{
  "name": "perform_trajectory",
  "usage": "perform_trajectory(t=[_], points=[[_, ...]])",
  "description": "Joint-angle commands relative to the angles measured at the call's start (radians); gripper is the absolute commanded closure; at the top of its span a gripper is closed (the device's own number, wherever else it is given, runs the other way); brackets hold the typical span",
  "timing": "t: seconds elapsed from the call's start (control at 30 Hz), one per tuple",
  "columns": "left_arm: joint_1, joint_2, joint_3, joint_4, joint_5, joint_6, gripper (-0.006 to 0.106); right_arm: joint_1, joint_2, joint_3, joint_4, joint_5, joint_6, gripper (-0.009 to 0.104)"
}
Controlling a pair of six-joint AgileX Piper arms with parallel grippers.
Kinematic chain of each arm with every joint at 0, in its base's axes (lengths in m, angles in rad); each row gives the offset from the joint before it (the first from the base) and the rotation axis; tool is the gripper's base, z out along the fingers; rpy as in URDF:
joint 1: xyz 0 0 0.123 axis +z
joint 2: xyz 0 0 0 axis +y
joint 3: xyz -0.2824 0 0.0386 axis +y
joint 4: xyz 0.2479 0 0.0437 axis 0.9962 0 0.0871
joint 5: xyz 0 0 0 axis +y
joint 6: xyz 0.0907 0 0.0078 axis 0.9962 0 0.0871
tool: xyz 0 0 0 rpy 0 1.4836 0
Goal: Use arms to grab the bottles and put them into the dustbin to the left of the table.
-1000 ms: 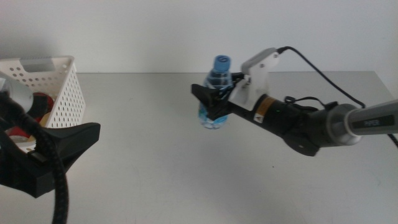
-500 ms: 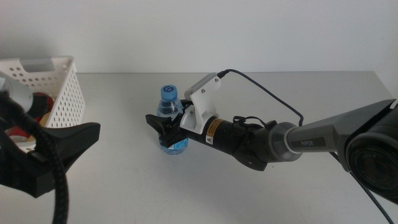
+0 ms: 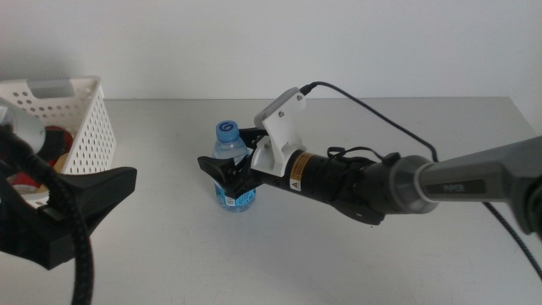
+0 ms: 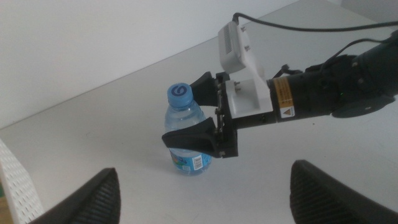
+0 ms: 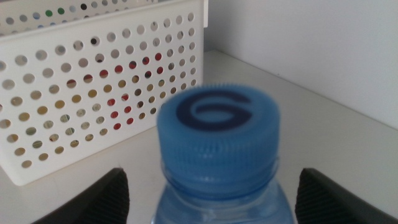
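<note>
At the nine o'clock edge of the middle view stands the white perforated dustbin, and red and yellow shapes show through its holes, so I judge that some of the drink containers already lie inside. Just below it, near eight o'clock, the left gripper waits well above the light-grey table, its dark jaws spread wide with nothing between them; the left wrist view looks out between those jaws at the action, which suggests this arm is parked clear of the work. At the picture's centre the clear water bottle with its blue cap stands upright, its base on or just above the tabletop, well apart from the basket. The right gripper reaches in from three o'clock with its arm laid almost level, and its black jaws sit on either side of the bottle's body below the shoulder; they are opening to let go of the bottle. In the right wrist view the cap fills the middle between the jaws, with the basket wall beyond it, so the gripper already points toward the drop place. The bottle is not yet in the dustbin.
</note>
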Motion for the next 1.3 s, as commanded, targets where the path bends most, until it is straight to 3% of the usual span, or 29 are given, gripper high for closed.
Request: perform_trajectory(t=[0.0, 0.23, 0.43, 0.5, 0.57, 0.67, 0.83, 0.93, 1.03, 1.27], points=[[-0.008, 0.000, -0.029, 0.000, -0.073, -0.016, 0.007, -0.023, -0.152, 0.032, -0.002, -0.021, 0.024, 0.001], [-0.008, 0.000, -0.029, 0.000, -0.072, -0.016, 0.007, -0.075, -0.519, 0.259, -0.147, 0.213, 0.231, 0.001], [-0.008, 0.000, -0.029, 0.000, -0.072, -0.016, 0.007, -0.073, -0.803, 0.330, -0.345, 0.480, 0.492, 0.002], [-0.008, 0.000, -0.029, 0.000, -0.072, -0.016, 0.007, -0.073, -0.868, 0.366, -0.356, 0.531, 0.578, 0.003], [-0.008, 0.000, -0.029, 0.000, -0.072, -0.016, 0.007, -0.073, -0.944, 0.405, -0.285, 0.578, 0.575, 0.004], [-0.008, 0.000, -0.029, 0.000, -0.073, -0.016, 0.007, -0.073, -1.082, 0.453, -0.051, 0.675, 0.373, 0.007], [-0.008, 0.000, -0.029, 0.000, -0.073, -0.016, 0.007, -0.065, -1.261, 0.445, 0.389, 0.971, -0.170, 0.010], [-0.008, 0.000, -0.029, 0.000, -0.073, -0.016, 0.007, -0.064, -1.335, 0.433, 0.590, 1.139, -0.465, 0.010], [-0.008, 0.000, -0.029, 0.000, -0.073, -0.016, 0.007, -0.064, -1.391, 0.433, 0.674, 1.203, -0.583, 0.010], [-0.008, 0.000, -0.029, 0.000, -0.074, -0.016, 0.007, -0.064, -1.409, 0.433, 0.662, 1.207, -0.563, 0.010]])
